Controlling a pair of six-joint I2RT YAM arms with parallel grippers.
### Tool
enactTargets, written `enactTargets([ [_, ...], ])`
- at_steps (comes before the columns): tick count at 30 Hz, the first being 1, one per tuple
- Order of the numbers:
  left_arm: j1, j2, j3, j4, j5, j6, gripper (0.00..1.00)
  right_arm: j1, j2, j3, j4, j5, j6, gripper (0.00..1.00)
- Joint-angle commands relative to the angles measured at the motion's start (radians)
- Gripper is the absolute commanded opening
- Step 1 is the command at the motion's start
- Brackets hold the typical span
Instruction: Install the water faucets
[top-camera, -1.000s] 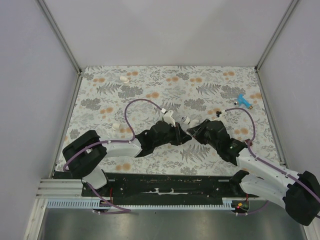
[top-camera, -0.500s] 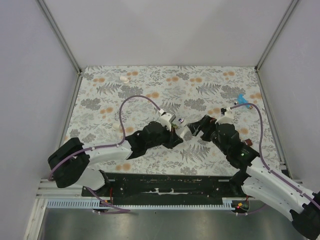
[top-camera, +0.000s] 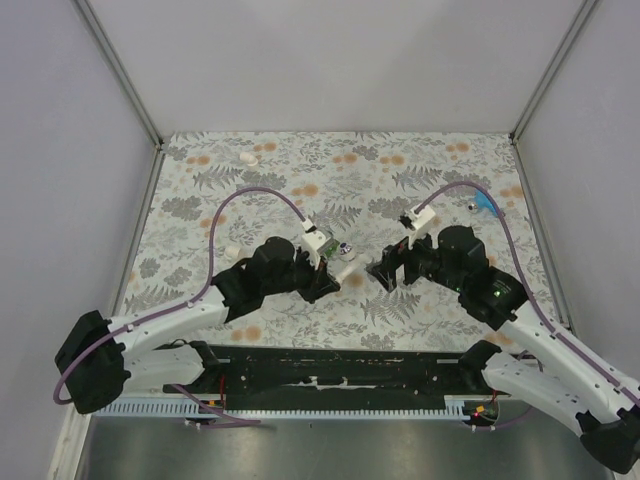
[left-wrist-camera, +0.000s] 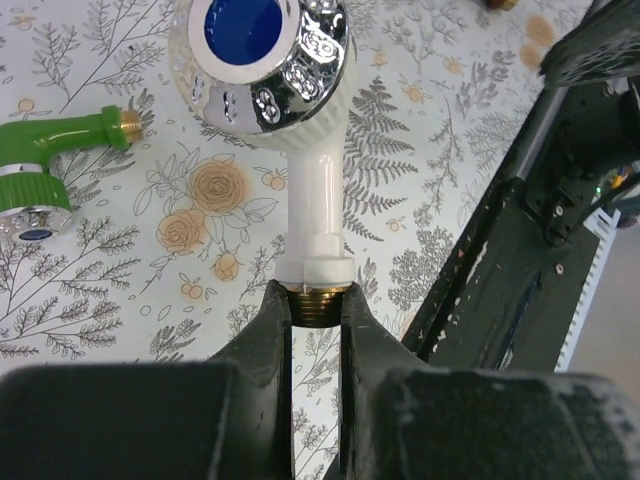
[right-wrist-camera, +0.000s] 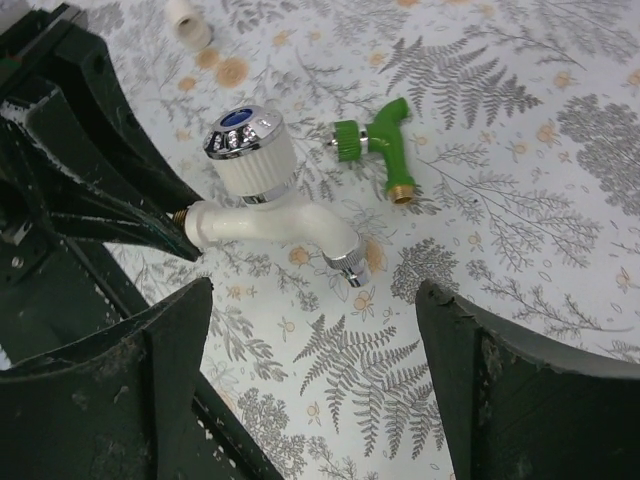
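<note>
My left gripper is shut on the brass threaded end of the white water faucet, which points away from it above the table. Its ribbed knob has a chrome ring and a blue cap. In the top view the left gripper and the white faucet are at mid-table. My right gripper stands wide open, a little apart from the white faucet, with nothing between its fingers. A green faucet lies on the table beyond it. A blue faucet lies far right.
The table has a floral cloth. Stubby white fittings lie at the back left and left of my left arm. A black rail runs along the near edge. Walls close in both sides.
My right gripper has opened, let go of the white faucet and risen. My left gripper has moved left and nearer, still holding the faucet.
</note>
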Motion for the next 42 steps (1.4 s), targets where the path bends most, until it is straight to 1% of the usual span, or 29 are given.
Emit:
enactTargets([
  [1, 0.0, -0.07, 0.006, -0.05, 0.139, 0.138, 0.02, -0.017, 0.051, 0.09, -0.08, -0.295, -0.229, 0.88],
  [5, 0.0, -0.118, 0.032, -0.075, 0.234, 0.152, 0.02, -0.018, 0.069, 0.138, -0.138, -0.474, -0.288, 0.92],
  [11, -0.006, -0.159, 0.067, -0.096, 0.346, 0.19, 0.02, -0.017, 0.061, 0.152, -0.145, -0.562, -0.317, 0.91],
  [15, -0.015, -0.158, 0.113, -0.145, 0.369, 0.224, 0.02, -0.017, 0.1, 0.169, -0.151, -0.637, -0.32, 0.87],
  [19, -0.026, -0.153, 0.159, -0.214, 0.357, 0.253, 0.02, -0.017, 0.134, 0.182, -0.128, -0.719, -0.3, 0.8],
  [20, -0.027, -0.15, 0.165, -0.23, 0.354, 0.283, 0.02, -0.017, 0.141, 0.184, -0.116, -0.74, -0.291, 0.79],
  [24, -0.032, -0.143, 0.184, -0.248, 0.343, 0.296, 0.02, -0.017, 0.164, 0.189, -0.103, -0.777, -0.271, 0.74],
  [29, -0.038, -0.141, 0.201, -0.286, 0.331, 0.319, 0.02, -0.017, 0.175, 0.193, -0.114, -0.779, -0.263, 0.68],
  [39, -0.043, -0.132, 0.222, -0.3, 0.342, 0.328, 0.02, -0.017, 0.216, 0.205, -0.129, -0.797, -0.265, 0.5],
  [42, -0.043, -0.139, 0.222, -0.297, 0.343, 0.328, 0.02, -0.015, 0.221, 0.204, -0.128, -0.803, -0.263, 0.48],
])
